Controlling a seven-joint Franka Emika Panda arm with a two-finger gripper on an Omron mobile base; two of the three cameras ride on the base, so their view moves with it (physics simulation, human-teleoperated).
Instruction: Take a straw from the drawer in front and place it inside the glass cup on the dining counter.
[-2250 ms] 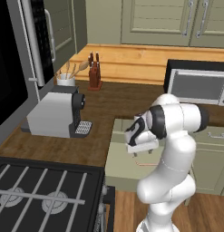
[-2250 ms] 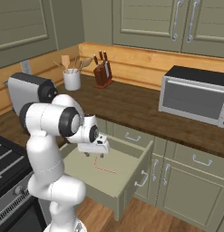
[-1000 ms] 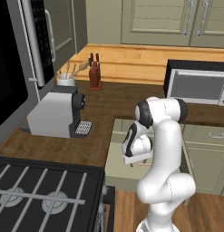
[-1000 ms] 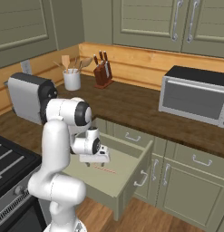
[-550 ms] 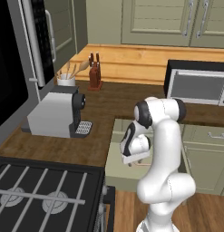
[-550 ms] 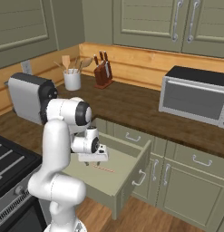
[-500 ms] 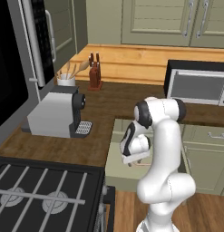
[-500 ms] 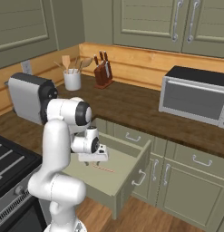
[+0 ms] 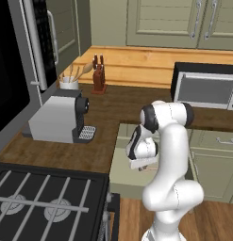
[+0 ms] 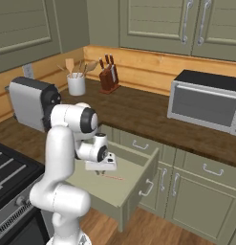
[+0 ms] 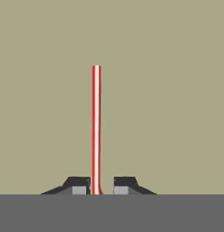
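Gripper [image 11: 102, 186] is down inside the open drawer [image 10: 138, 179], fingers drawn close around the near end of the straw [image 11: 96, 131]. In the hand view one tip touches the straw; a narrow gap shows on the other side, so it's closing on it, but a firm pinch can't be confirmed. Straw lies flat on the drawer floor, pointing straight away from the hand; in the right base view it's a thin red line just right of the gripper [image 10: 101, 168].

To do this well, probably: finish the squeeze w/ the straw centred btwn the tips, then lift straight up and slow. It's very thin and held at one end, so it could pivot or slip out.

Around: the drawer's far and right walls stand near the hand, so lift clear before swinging. On the worktop behind: coffee machine [image 9: 59, 118] at left, utensil holder [image 10: 76, 84] and knife block [image 10: 109, 76] at the far wall, microwave [image 10: 204, 100] at right. Stove [image 9: 40, 202] sits near left. None of them crowd the drawer.
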